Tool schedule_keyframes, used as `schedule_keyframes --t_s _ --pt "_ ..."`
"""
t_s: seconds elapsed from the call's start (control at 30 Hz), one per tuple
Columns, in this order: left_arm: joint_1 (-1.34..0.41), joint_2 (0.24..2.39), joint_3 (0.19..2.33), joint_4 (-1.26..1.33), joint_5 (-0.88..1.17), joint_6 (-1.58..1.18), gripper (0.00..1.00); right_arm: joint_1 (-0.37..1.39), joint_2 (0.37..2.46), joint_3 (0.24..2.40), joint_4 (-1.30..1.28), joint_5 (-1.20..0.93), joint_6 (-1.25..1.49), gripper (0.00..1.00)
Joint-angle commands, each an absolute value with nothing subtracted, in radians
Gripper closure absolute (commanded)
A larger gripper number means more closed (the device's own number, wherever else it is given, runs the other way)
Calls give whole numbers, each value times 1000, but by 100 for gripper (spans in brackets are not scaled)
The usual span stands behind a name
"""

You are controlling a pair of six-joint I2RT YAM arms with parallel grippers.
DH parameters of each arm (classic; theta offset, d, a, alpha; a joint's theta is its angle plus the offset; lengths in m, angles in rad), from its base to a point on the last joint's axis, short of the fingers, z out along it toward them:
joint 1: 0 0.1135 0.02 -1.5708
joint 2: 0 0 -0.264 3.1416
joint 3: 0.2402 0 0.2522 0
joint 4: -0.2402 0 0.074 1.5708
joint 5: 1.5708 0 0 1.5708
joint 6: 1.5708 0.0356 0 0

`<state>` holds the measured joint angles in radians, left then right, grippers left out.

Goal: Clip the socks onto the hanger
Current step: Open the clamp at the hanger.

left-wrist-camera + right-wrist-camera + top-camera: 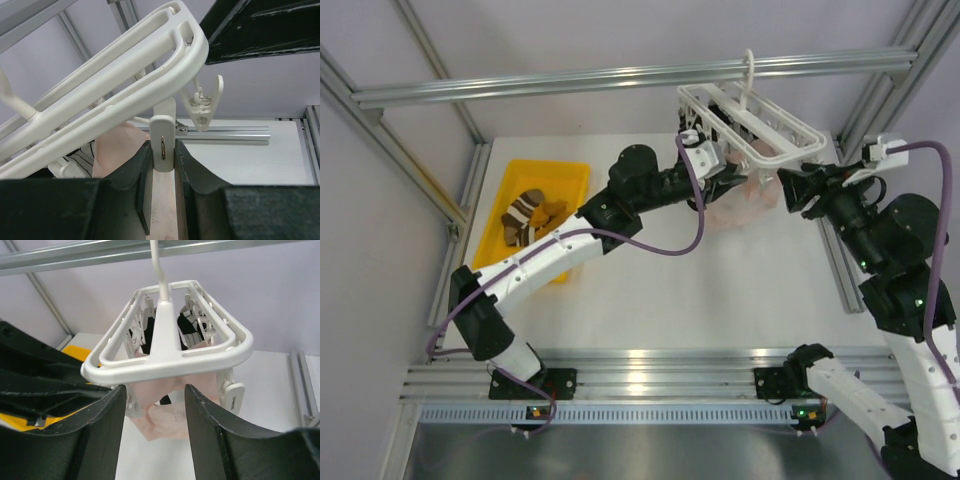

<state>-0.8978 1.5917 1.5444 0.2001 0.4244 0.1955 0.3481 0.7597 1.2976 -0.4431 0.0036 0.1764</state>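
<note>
Hanger (165, 360) is carrying dark socks (186, 330); left jaws are squeezing clip (162, 135) onto pink sock (117, 150), right jaws gaping; brown socks (525, 215) waiting, nine o'clock.

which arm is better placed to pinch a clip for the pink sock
Left: the left gripper straddles a clip on the hanger, pink sock just beneath. The right gripper is open at the frame's edge, no clip between its fingers.

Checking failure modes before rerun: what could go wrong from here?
1. The left pincer squeezes a clip beside the pink sock; if the fabric isn't seated when it releases, the sock may drop.
2. The hanger hangs only by its hook; the open right pincer sits at its rim, so a nudge could swing it.
</note>
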Motion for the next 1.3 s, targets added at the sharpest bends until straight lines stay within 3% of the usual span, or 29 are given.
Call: schedule_keyframes --t_s 0.0,0.37,0.5,1.0,1.27 --pt "-979 1546 1577 88 580 251 100 324 784 1354 -388 43 130 50" --pt "-988 1681 1705 61 621 307 100 158 896 1462 -391 69 40 52" --pt "-996 1744 1767 61 640 334 100 51 949 1462 -376 14 48 53" --pt "-1038 1942 1948 112 635 420 100 -94 1094 1427 -253 -123 49 54" --pt "-1049 2020 2006 141 644 428 100 -254 1037 1439 -345 -305 26 46"
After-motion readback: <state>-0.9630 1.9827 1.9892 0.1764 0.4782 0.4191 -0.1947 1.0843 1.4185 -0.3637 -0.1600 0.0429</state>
